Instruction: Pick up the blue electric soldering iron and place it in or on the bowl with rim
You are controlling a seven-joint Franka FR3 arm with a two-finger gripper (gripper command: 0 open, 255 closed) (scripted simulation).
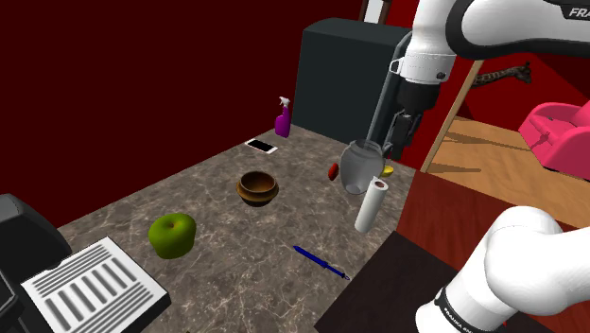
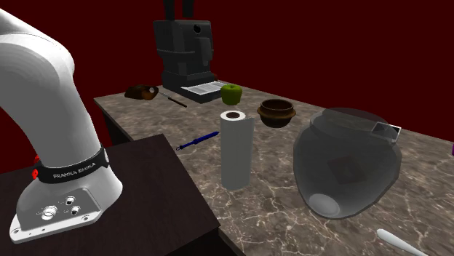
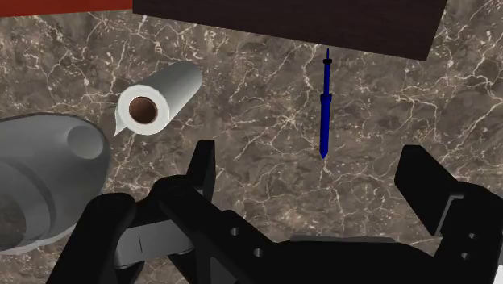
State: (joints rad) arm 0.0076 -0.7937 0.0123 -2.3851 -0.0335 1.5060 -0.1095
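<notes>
Hovering gripper (image 1: 394, 144): you are keeping it high over the counter, beside the grey jar (image 1: 359, 166), fingers spread wide, pinching nothing.
Soldering iron (image 1: 320, 262): blue, lying flat at the near edge of the marble counter (image 1: 236, 246), well apart from the gripper.
Bowl (image 1: 257, 187): brown, rimmed, sitting mid-counter, looking empty, farther and left of the iron.
Paper roll (image 1: 372, 206): standing upright between jar and iron.
Progress: nothing done; you are facing the whole reach, grasp, carry and drop.
</notes>
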